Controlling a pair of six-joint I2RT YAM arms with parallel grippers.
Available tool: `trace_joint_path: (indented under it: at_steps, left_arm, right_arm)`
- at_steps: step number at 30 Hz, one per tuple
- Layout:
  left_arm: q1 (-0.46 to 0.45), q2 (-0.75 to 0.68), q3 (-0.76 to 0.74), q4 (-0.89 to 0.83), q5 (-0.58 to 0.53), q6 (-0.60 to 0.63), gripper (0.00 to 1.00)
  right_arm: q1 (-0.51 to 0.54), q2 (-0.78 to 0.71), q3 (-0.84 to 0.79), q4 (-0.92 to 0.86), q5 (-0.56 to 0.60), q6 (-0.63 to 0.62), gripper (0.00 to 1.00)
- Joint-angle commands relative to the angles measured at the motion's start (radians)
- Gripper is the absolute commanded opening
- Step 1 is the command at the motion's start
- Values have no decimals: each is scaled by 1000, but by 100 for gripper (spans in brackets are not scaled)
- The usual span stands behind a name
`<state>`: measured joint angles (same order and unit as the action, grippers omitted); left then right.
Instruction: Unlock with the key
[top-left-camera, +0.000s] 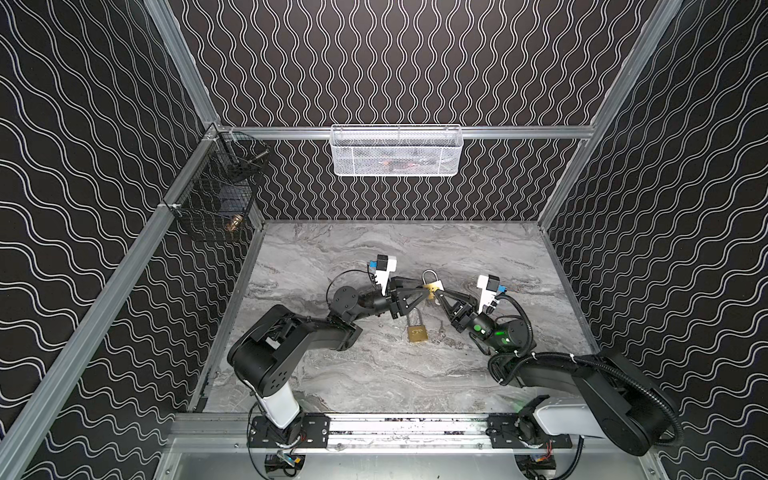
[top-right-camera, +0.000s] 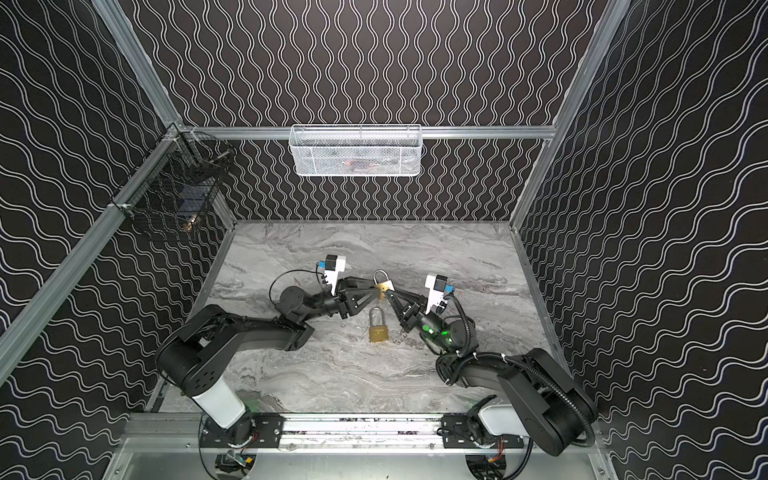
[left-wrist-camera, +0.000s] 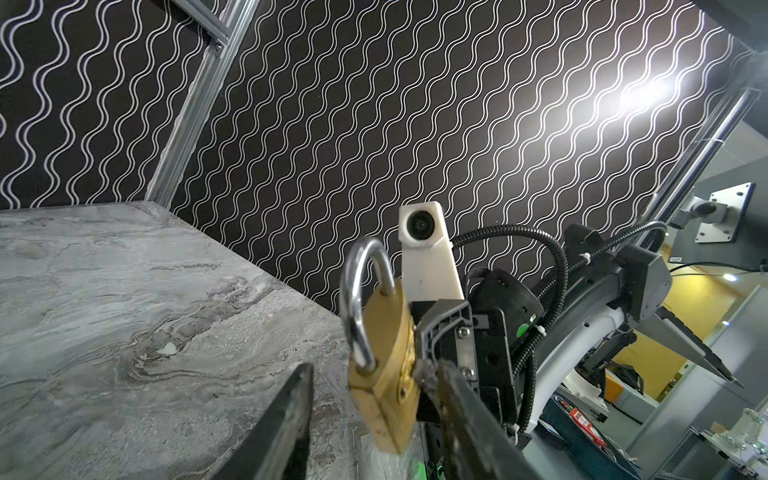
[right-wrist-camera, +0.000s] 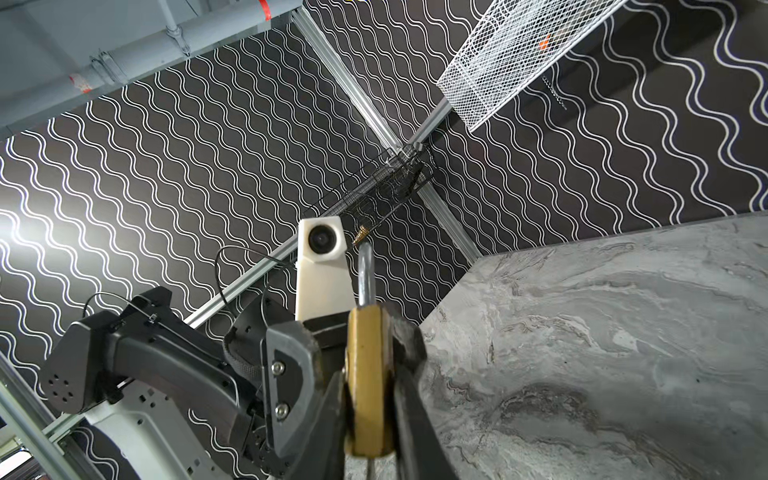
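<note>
R hand clamps raised padlock; L hand spread round it

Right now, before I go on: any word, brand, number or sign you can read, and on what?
No text is legible.
Padlock on the table: embossed mark on its brass face, too small to read.
Held padlock: no marking readable.
Red label in the background room: blurred.

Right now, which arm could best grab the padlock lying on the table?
Left, probably. The left fingers are open with nothing clamped, while the right fingers are shut on the raised padlock. The table padlock lies near both.
</note>
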<state>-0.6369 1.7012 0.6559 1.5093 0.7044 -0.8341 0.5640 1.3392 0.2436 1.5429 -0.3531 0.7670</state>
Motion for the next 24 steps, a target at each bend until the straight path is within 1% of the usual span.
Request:
trace_joint_path:
  at_steps: [1,4,8,18,19,22,24]
  left_arm:
    - [0,4,23,41,28,-22,46]
    - [-5,13,38,41,51,-29,42]
    - [-19,22,55,42,79,-34,39]
    - [-26,20,67,42,86,-36,29]
    - [-27,18,69,42,89,-36,27]
    - [-26,12,82,41,109,-43,16]
    - [-26,19,96,41,130,-56,13]
  right_arm:
    - [4,5,12,184,-1,2,0]
    - [5,8,19,185,-2,2,0]
    - [7,15,28,185,0,2,0]
    - [15,17,33,186,-2,3,0]
    - [14,17,30,186,0,3,0]
    - [15,15,23,185,3,3,0]
    - [15,14,23,186,3,5,0]
